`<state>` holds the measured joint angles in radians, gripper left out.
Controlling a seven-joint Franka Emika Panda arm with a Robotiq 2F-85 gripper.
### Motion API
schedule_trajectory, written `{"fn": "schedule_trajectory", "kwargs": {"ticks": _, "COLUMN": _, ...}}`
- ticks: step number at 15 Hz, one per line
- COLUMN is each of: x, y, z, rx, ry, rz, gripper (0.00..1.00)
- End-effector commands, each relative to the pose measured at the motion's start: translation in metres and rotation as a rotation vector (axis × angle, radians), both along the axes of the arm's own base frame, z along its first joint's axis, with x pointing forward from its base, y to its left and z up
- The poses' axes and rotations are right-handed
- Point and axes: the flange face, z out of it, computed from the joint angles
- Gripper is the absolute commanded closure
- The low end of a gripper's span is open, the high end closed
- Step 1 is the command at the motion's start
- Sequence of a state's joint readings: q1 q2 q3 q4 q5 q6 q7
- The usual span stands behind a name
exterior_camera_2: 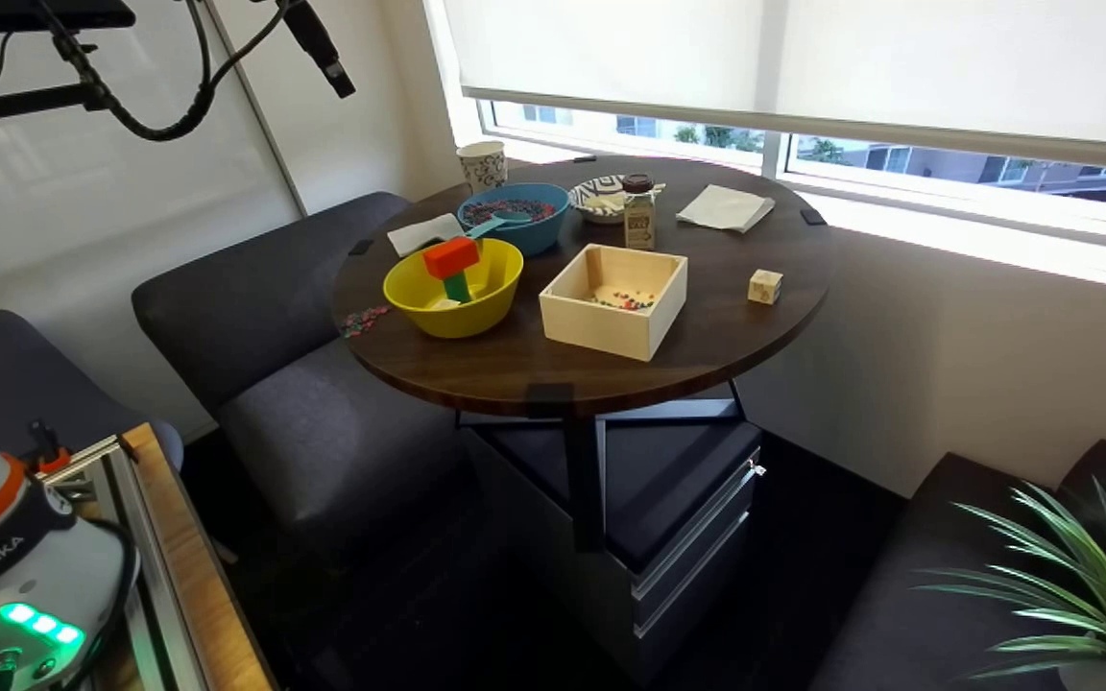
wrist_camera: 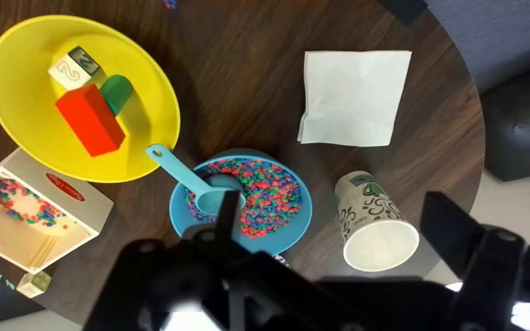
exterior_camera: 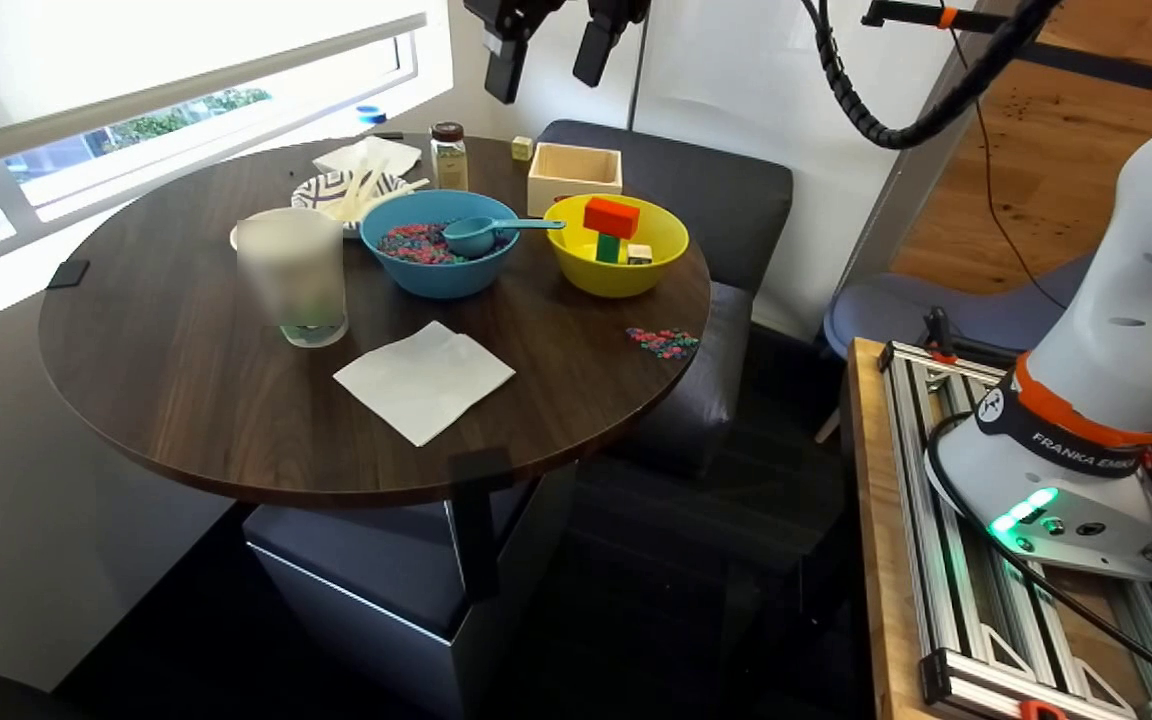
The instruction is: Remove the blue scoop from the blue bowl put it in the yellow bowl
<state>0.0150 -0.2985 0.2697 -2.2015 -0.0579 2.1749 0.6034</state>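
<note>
The blue scoop [exterior_camera: 473,236] lies on colorful pebbles in the blue bowl [exterior_camera: 441,280]. Its handle reaches over the rim toward the yellow bowl [exterior_camera: 601,282]; I cannot tell if it touches. All three also show in an exterior view: scoop [exterior_camera_2: 507,220], blue bowl [exterior_camera_2: 545,233], yellow bowl [exterior_camera_2: 457,322]. In the wrist view are the scoop [wrist_camera: 180,170], blue bowl [wrist_camera: 288,236] and yellow bowl [wrist_camera: 21,96], which holds a red block [wrist_camera: 91,120], a green block and a cube. My gripper [exterior_camera: 548,75] is open and empty, high above the table. In the wrist view its fingers [wrist_camera: 331,207] are wide apart.
A paper cup [wrist_camera: 371,216] stands beside the blue bowl. A wooden box [exterior_camera_2: 601,321] is beside the yellow bowl. A jar [exterior_camera_2: 639,219], a patterned plate [exterior_camera_2: 596,206], napkins [exterior_camera: 424,380] and a small cube [exterior_camera_2: 764,286] are on the round table. Loose pebbles [exterior_camera: 664,342] lie near its edge.
</note>
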Motion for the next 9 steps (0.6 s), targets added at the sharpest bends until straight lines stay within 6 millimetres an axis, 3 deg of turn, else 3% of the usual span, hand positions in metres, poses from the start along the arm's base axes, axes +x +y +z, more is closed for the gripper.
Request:
{"fn": "schedule_trajectory", "kwargs": {"ticks": 1, "x": 0.005, "y": -0.003, "z": -0.004, "rx": 0.010, "ry": 0.009, "rz": -0.023, "gripper": 0.00}}
{"fn": "schedule_trajectory", "kwargs": {"ticks": 5, "x": 0.039, "y": -0.044, "z": -0.027, "rx": 0.011, "ry": 0.066, "rz": -0.137, "gripper": 0.00}}
{"fn": "schedule_trajectory", "kwargs": {"ticks": 7, "x": 0.052, "y": -0.063, "z": -0.037, "rx": 0.080, "ry": 0.146, "rz": -0.048, "gripper": 0.00}}
{"fn": "schedule_trajectory", "kwargs": {"ticks": 9, "x": 0.058, "y": -0.088, "z": -0.043, "rx": 0.036, "ry": 0.202, "rz": 0.053, "gripper": 0.00}}
